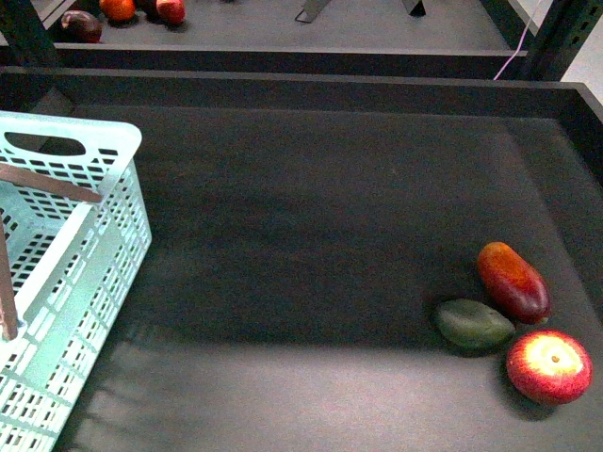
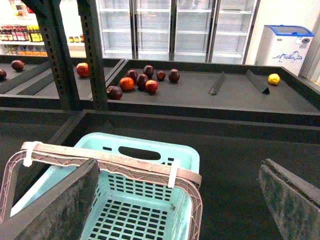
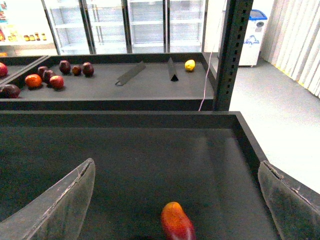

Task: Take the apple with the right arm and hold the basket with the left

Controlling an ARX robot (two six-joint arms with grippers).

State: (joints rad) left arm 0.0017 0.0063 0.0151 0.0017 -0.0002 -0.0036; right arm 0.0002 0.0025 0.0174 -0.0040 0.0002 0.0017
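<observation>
apple [image 1: 549, 365] at front view's 4 o'clock, round, dimple up | green fruit [image 1: 474, 325] just beside at its 10, mango [image 1: 513, 281] at 11 | right gripper [image 3: 176, 165] nearer, jaws spread, empty, apple outside its view | left gripper [image 2: 179, 167] spread over basket [image 2: 107, 140], gripping nothing

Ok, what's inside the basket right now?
Nothing visible inside the basket: just its bare slotted floor beneath the handle. One finger of the left gripper hides a near corner.
</observation>
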